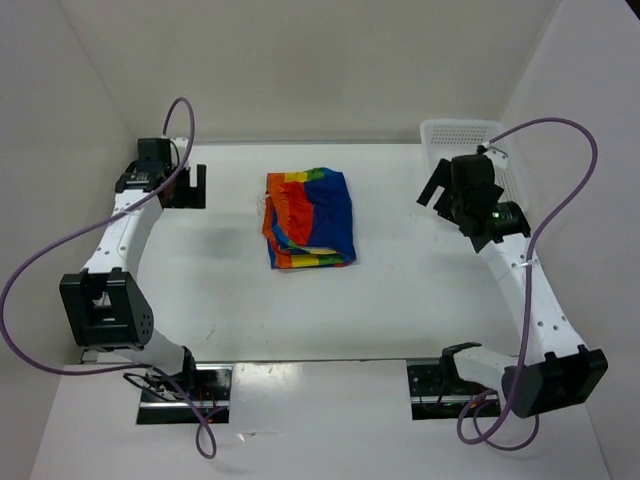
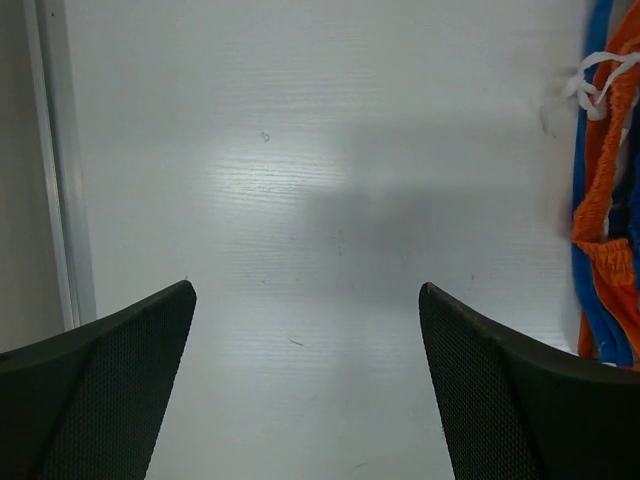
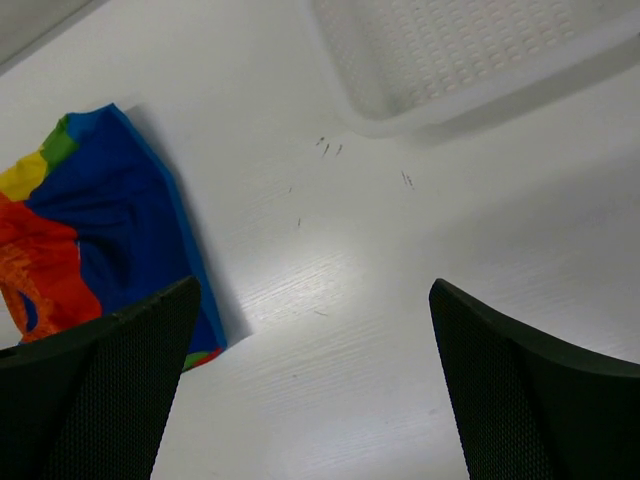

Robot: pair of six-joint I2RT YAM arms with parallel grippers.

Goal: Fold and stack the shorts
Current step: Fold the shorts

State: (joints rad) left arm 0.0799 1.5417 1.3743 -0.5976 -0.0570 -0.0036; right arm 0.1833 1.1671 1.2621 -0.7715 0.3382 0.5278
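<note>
1. Closest to the lens in the wrist views are the dark, textured fingers. The left pincer is spread wide with only bare desk between its fingers. The right pincer is spread just as wide and grips nothing.
2. The shorts lie as a folded, roughly square bundle near the middle of the desk. A large blue area faces up, with orange, red, yellow and green stripes showing along the left and near edges.
3. From above, the left pincer sits well to the left of the shorts, toward the far-left corner, clear of the cloth. Its wrist view catches only the cloth's edge at the right border: orange and blue folds with a white drawstring lying loose on the desk.
4. The right pincer hangs above the desk, well to the right of the shorts and not touching them. In its wrist view the blue side of the bundle lies to the lower left.
5. A white perforated basket stands at the far-right corner, behind the right pincer and apart from the shorts.
6. Purple cables loop off both arms, and white walls enclose the desk.
</note>
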